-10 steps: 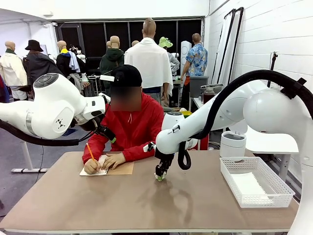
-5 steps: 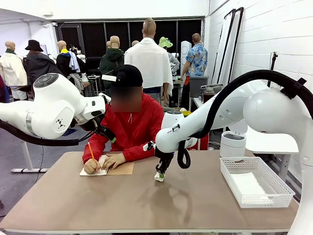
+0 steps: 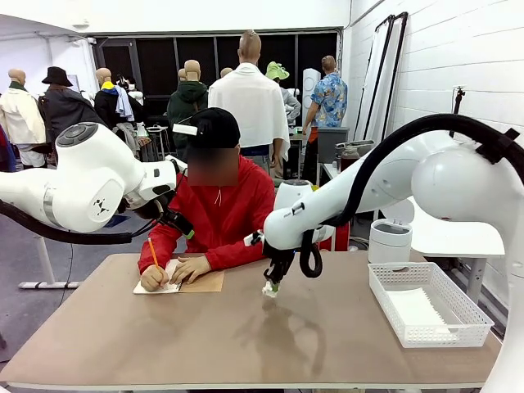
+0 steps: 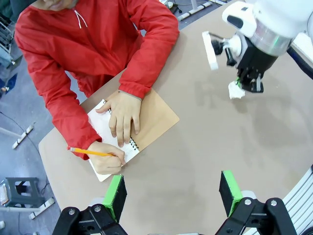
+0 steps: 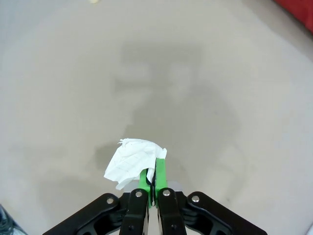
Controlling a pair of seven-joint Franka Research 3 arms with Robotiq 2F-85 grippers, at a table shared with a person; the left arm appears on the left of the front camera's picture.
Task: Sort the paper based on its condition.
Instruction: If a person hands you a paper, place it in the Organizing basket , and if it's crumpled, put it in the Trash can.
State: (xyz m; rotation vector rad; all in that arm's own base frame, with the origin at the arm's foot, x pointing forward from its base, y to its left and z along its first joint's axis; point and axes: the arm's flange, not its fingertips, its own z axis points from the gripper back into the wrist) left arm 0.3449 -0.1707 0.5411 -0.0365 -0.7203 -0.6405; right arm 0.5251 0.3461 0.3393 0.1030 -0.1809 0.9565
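A crumpled white paper (image 5: 128,164) hangs pinched between the green pads of my right gripper (image 5: 152,171), which is shut on it a little above the tan table. From the front, that right gripper (image 3: 271,288) holds the paper wad (image 3: 268,290) over the middle of the table. The left wrist view looks down on the same right gripper (image 4: 247,84) and wad (image 4: 236,91). My left gripper (image 4: 172,191) is open and holds nothing, high above the table's near side. Smooth white paper (image 3: 416,311) lies in the mesh tray (image 3: 405,266).
A person in a red top writes with a pencil in a spiral notebook (image 4: 151,117) at the far left of the table (image 3: 205,344). A white cylindrical container (image 3: 390,241) stands behind the tray at the right.
My right gripper has shut on the crumpled paper and lifted it off the table, moving slightly right. The left arm has stayed put.
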